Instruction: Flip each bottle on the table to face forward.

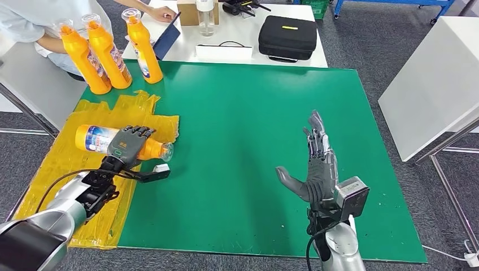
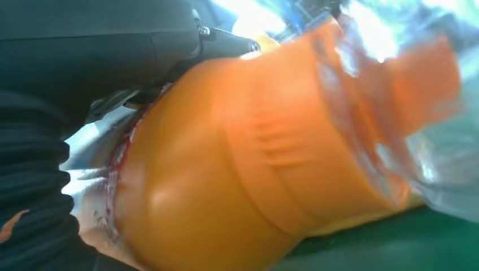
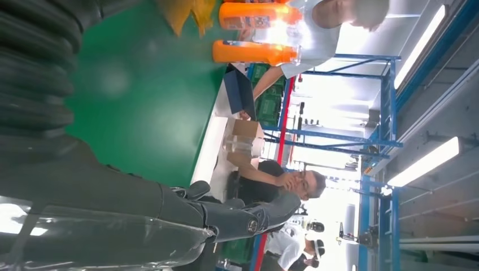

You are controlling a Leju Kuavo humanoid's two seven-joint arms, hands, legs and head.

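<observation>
My left hand [image 1: 129, 144] lies over the orange bottle [image 1: 96, 139] on its side on the yellow sheet [image 1: 68, 169] at the bench's [image 1: 243, 124] left edge, fingers [image 1: 138, 133] open. My right hand [image 1: 319, 166] hovers over bare green, fingers spread, holding nothing. Three more bottles [image 1: 107, 51] stand upright at the far left corner, a person [image 1: 28, 22] just behind them, with a black case [image 1: 287, 37] on the white table [image 1: 186, 48] beyond.

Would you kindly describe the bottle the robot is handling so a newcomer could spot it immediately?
Start at the green table, then its yellow sheet on the left. The orange bottle lies there on its side under the left robot hand, unlike the three upright bottles behind.
</observation>
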